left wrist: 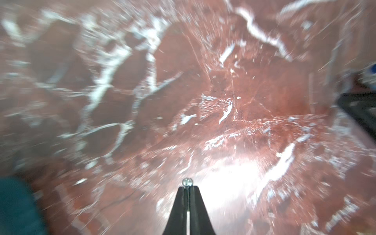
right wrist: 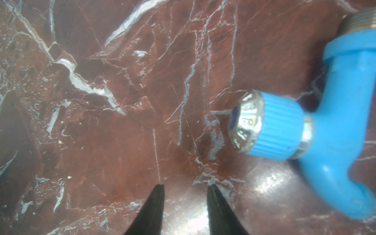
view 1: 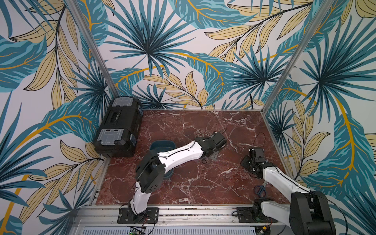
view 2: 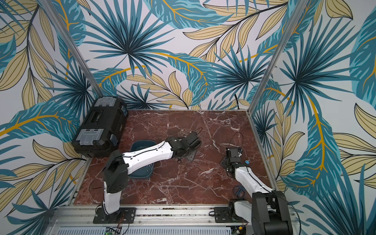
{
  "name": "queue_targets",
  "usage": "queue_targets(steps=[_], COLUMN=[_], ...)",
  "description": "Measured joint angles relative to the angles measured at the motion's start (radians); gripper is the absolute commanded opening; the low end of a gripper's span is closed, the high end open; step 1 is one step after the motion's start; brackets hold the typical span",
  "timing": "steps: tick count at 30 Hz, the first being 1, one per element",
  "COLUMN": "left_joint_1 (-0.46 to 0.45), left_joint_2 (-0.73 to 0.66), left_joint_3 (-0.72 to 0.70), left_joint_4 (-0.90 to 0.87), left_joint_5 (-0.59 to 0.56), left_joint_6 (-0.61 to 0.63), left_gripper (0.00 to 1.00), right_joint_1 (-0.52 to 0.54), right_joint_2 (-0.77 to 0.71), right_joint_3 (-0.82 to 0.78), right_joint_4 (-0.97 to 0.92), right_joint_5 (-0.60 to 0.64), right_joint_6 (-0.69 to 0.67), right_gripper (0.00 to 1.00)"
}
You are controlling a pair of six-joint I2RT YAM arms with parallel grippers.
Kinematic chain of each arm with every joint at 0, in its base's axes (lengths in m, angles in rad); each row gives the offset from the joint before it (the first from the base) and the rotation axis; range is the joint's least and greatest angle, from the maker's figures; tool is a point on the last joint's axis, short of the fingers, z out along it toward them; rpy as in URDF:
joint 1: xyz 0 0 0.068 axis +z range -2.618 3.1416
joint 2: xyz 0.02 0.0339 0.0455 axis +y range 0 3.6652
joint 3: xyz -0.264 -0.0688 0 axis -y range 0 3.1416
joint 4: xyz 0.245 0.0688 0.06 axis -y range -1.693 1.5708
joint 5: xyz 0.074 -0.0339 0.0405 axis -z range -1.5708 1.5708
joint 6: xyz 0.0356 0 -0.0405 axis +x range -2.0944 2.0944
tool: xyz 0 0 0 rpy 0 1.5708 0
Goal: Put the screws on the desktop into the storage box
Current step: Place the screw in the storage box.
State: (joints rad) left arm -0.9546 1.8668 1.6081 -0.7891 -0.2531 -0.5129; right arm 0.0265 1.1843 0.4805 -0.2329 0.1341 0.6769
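A black toolbox (view 1: 119, 128) sits at the far left edge of the counter (view 1: 193, 126). Just to its right is the dark teal storage box (view 1: 160, 142), largely covered in both top views by the left arm, which reaches across it toward the middle of the counter. In the blurred left wrist view the left hand (left wrist: 188, 188) has its fingertips pressed together on a single screw (left wrist: 187, 181). The thin shank is caught between them and the round silvery head pokes out past the tips. That screw is over bare marble to the right of the storage box, which shows only as a teal smear at the edge of this view. Whether it is clear of the surface cannot be told. A grey perforated plate (view 1: 213, 157) is part of the left hand. Further right, the right hand (right wrist: 186, 186) is low over the counter with its fingertips spread and nothing between them. A blue plastic tap (right wrist: 335, 122) with a chrome-capped knob lies just beside it. Blue-handled scissors (view 1: 261, 190) lie near the right corner, partly behind the right arm.
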Motion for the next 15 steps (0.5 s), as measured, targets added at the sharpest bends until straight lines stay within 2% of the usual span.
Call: queue_targets(steps=[4,6,10,15], left_joint_1=[0.089,0.167,0.310,0.431], left_joint_2=[-0.242,-0.343,-0.453,-0.518], left_joint_3=[-0.193,-0.309,-0.499,-0.671], left_joint_4=[0.023,0.027,0.031,0.041], left_joint_5=[-0.026,-0.031,-0.032,-0.007], left_joint_6=[-0.008,-0.016,-0.035,-0.045], left_gripper=[0.00,0.00,0.00,0.00], right_joint_1=[0.000,0.000,0.000,0.000], right_joint_2=[0.000,0.000,0.001,0.009], right_joint_3=[0.000,0.000,0.000,0.000], right_joint_4=[0.000,0.000,0.000,0.000], right_joint_5=[0.000,-0.001,-0.002,-0.005], right_joint_6=[0.000,0.000,0.000,0.000], right_gripper=[0.40,0.40,0.40,0.40])
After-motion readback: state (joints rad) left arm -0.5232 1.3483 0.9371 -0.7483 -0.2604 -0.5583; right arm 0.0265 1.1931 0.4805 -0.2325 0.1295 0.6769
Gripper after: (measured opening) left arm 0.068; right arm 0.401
